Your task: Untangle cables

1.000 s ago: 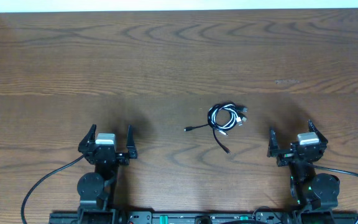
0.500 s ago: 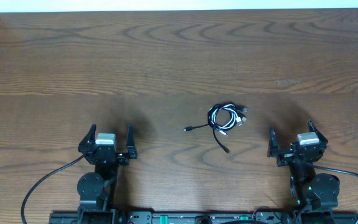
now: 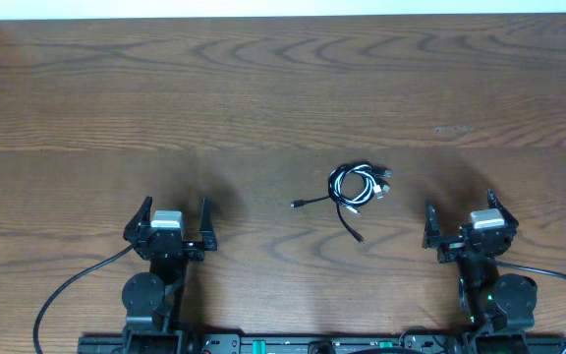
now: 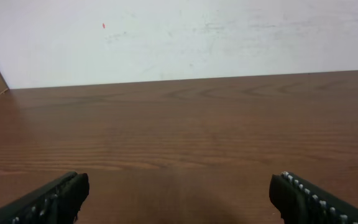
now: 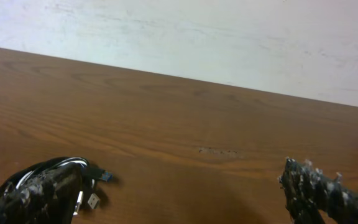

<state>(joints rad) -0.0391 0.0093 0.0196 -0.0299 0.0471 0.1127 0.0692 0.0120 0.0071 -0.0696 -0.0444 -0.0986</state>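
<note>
A small tangled coil of a black cable and a white cable (image 3: 356,186) lies on the wooden table, a little right of centre. One black end trails left to a plug (image 3: 297,205), another trails down to a plug (image 3: 359,237). My left gripper (image 3: 169,222) is open and empty at the near left, far from the coil. My right gripper (image 3: 468,225) is open and empty at the near right. In the right wrist view the coil (image 5: 55,174) lies at the lower left, partly behind the left finger, with a blue-tipped plug (image 5: 105,177) and a white plug (image 5: 93,200) showing.
A white wall (image 4: 179,37) stands beyond the table's far edge. A faint scuff mark (image 3: 454,129) is on the table at the right. Thick black robot wires (image 3: 67,290) loop near the front edge by both arm bases.
</note>
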